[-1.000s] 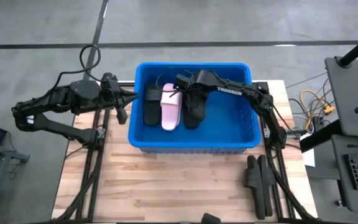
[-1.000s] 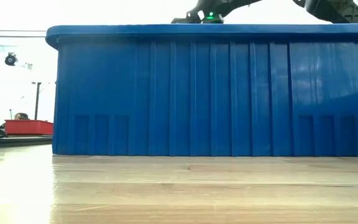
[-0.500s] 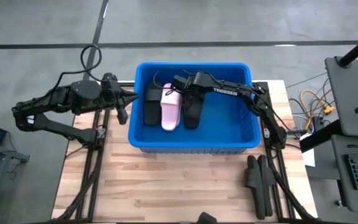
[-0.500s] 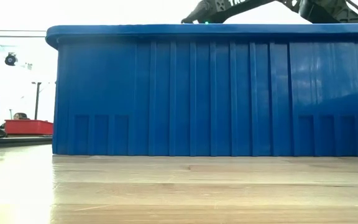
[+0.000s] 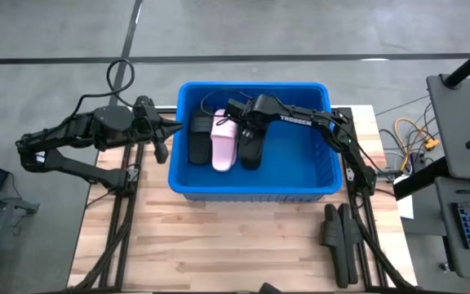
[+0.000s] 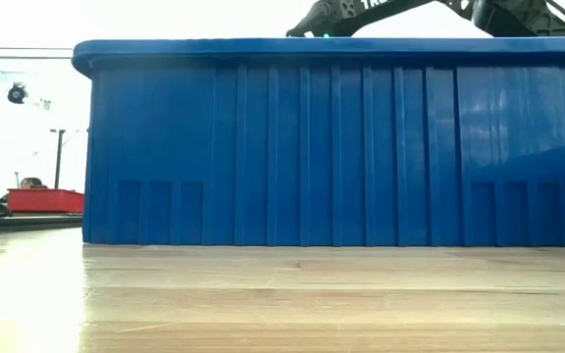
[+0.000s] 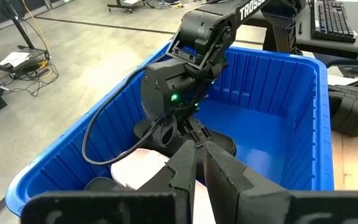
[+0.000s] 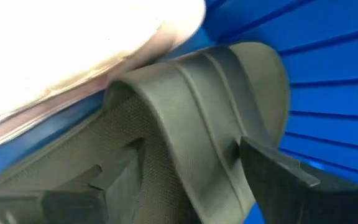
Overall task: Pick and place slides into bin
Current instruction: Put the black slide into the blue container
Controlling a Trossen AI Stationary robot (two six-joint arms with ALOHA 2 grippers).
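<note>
The right gripper (image 5: 247,131) reaches down inside the blue bin (image 5: 308,175) at the centre of the overhead frame, its fingers spread on either side of a black slide (image 5: 251,149) that lies on the bin floor just right of a pale pink slide (image 5: 223,140); a second black slide (image 5: 198,137) lies on the pink one's left. In the right wrist view the strap of the black slide (image 8: 185,118) fills the frame between the dark fingers (image 8: 278,168) (whether they touch it cannot be told). The left gripper (image 5: 163,129) waits with fingers together at the bin's left rim. More black slides (image 5: 341,237) lie on the wooden table (image 5: 219,245), lower right. Lifting out could go wrong: a finger snagged under the strap might drag the slide back up.
</note>
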